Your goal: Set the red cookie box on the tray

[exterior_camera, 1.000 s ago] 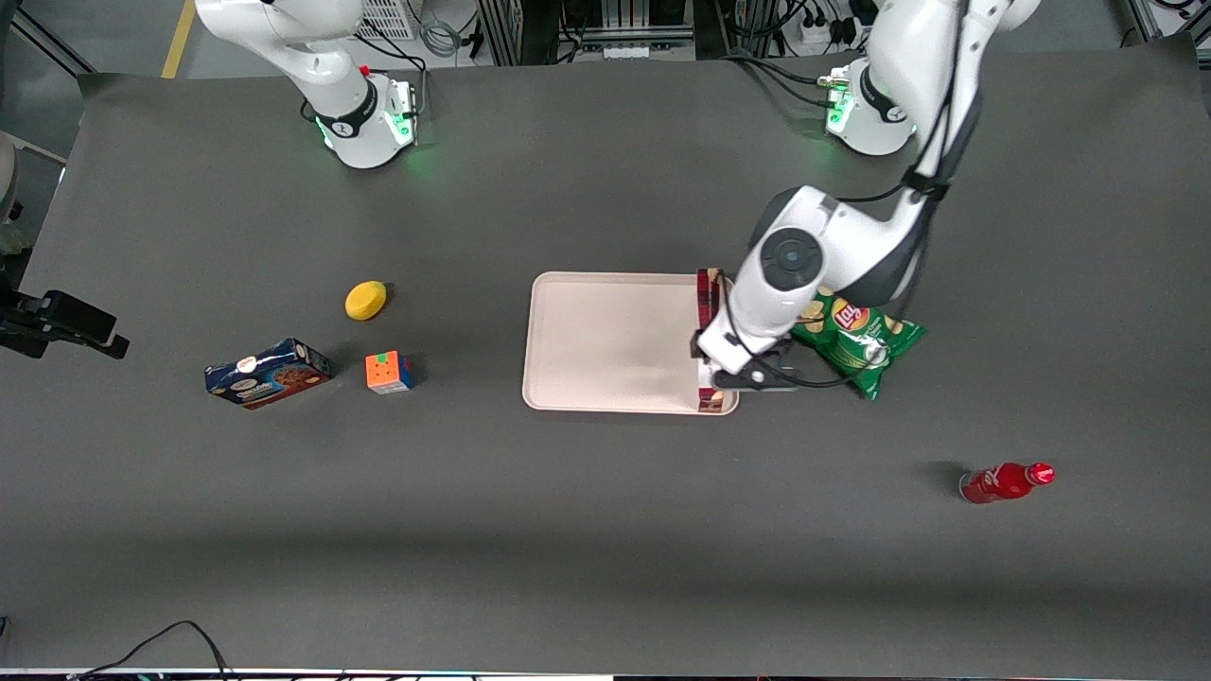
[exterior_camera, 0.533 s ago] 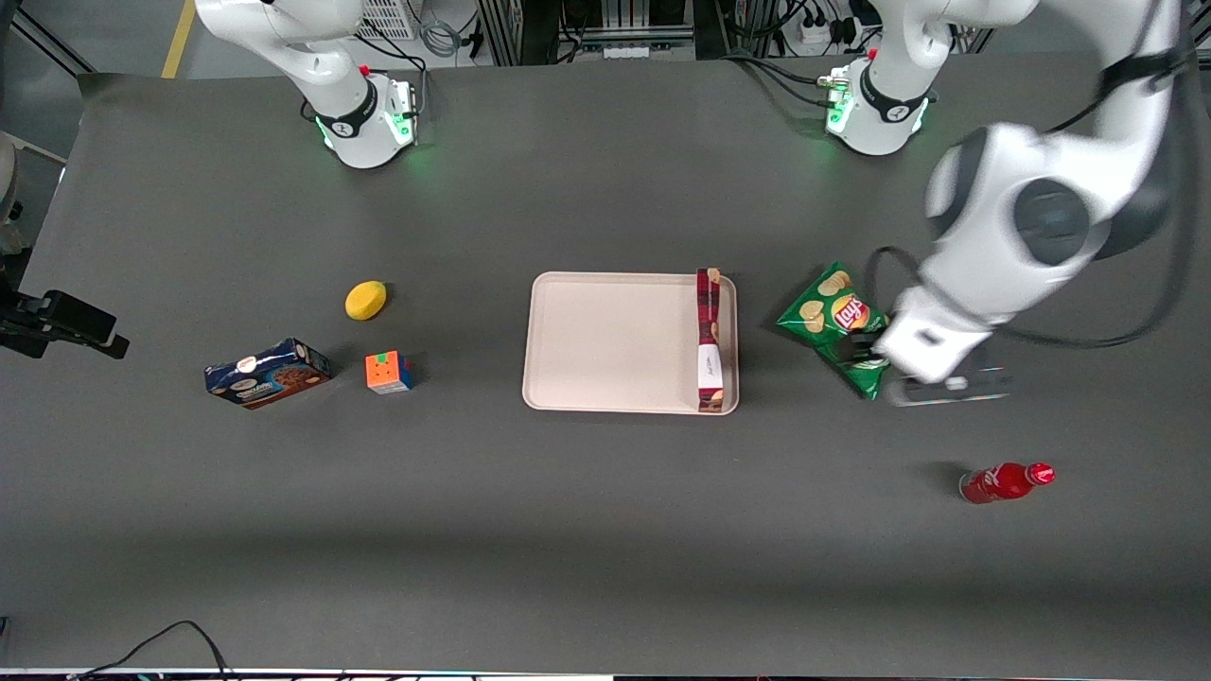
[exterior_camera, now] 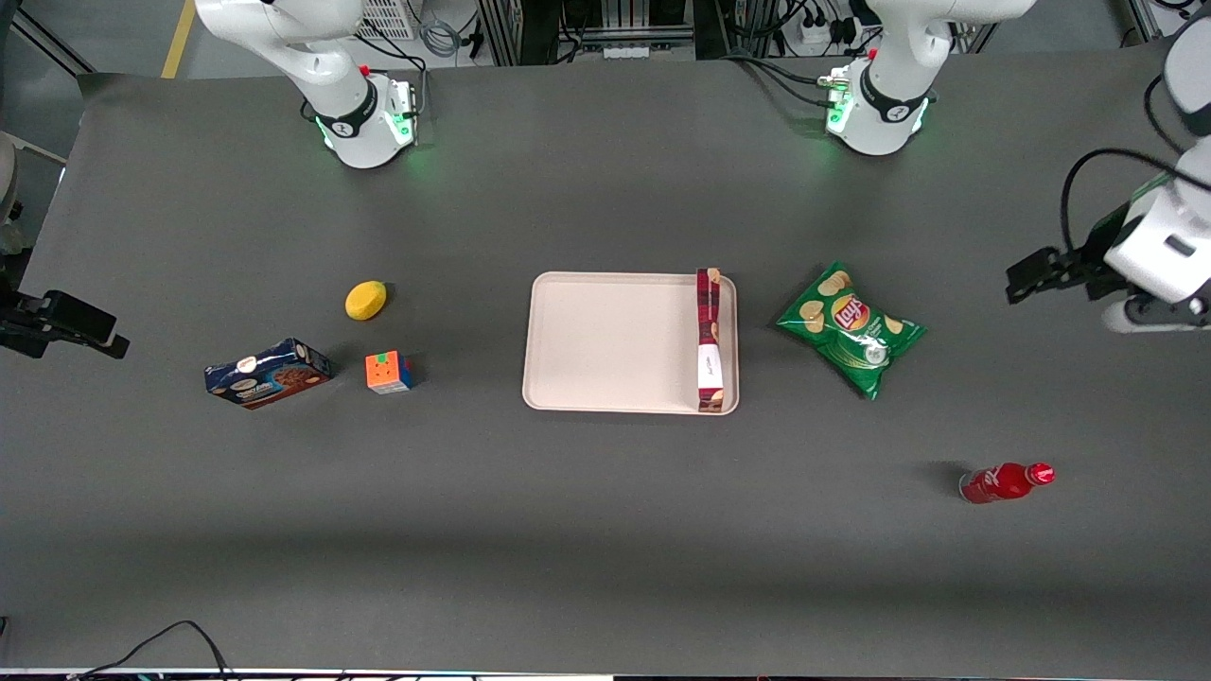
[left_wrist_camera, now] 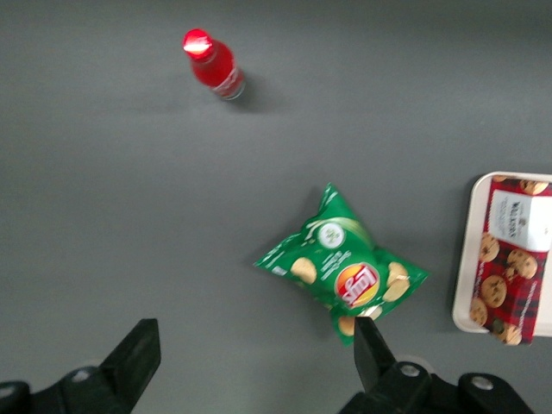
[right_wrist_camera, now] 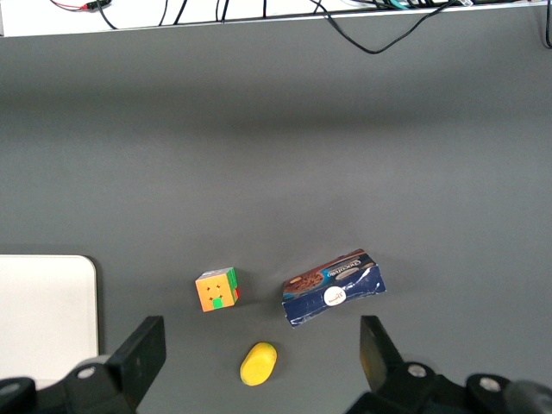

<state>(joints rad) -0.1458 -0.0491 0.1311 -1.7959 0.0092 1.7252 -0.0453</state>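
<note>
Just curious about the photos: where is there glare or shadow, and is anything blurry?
Front view: a broad darker band of shadow crosses the table nearest the camera; green light glows at the arm bases; all sharp. Left wrist view: glare whitens the red bottle cap, and the open gripper fingers look soft, while the red cookie box on the tray stays readable.

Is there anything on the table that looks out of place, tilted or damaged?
Nothing looks damaged or spilled. The red cookie box lies on the tray, tight along its edge nearest the chip bag. The red bottle lies on its side. The open gripper hangs high above the table, holding nothing.
</note>
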